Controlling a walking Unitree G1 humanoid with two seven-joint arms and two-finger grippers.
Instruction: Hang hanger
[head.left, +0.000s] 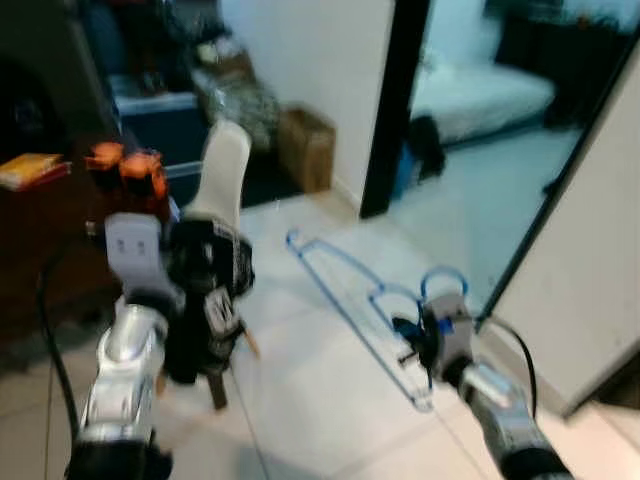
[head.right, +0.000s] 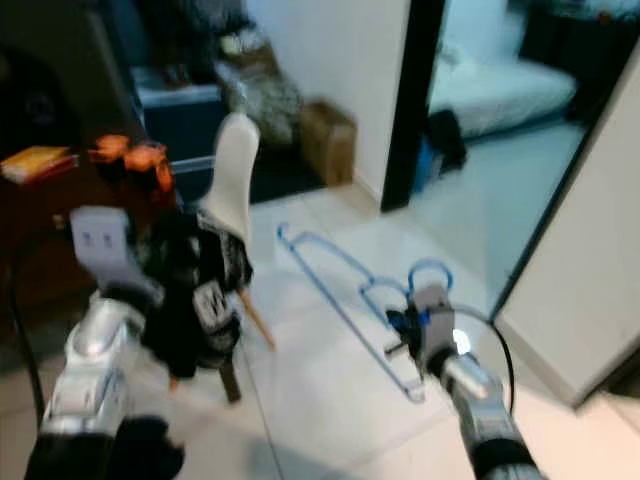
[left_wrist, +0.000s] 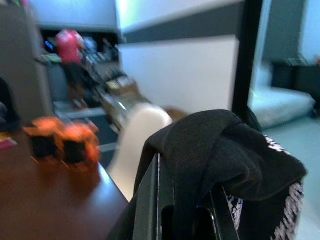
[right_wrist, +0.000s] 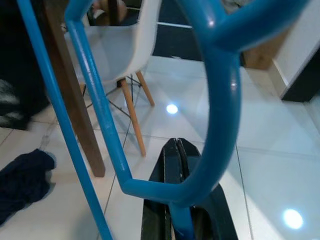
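Fingers of the right gripper (right_wrist: 176, 150) are pressed together, clamped on the blue hanger (head.left: 345, 290) just below its hook, which curls up past the wrist in the head views. From that grip the hanger's thin frame stretches away from the robot and to its left, held in the air above the pale tiled floor (head.left: 310, 400). In the right wrist view the blue bar crosses in front of a white chair (right_wrist: 120, 47) with wooden legs, and a dark garment (right_wrist: 22, 182) lies crumpled on the tiles.

On the other side, the left gripper (left_wrist: 185, 220) is raised in front of the robot and is closed on a black cloth with white print (left_wrist: 225, 160), which is draped over its fingers and hangs down from them. Beyond it stands the white chair, and beside that a dark wooden table (left_wrist: 45, 195) carrying orange and black blocks (left_wrist: 62, 142) and, further left in the head view, a yellow book (head.left: 30, 170).

Further off, a cardboard box (head.left: 307, 147) sits against the white wall, next to a black-framed doorway (head.left: 395, 110) opening onto a room with a bed (head.left: 480, 100). The head views are blurred.
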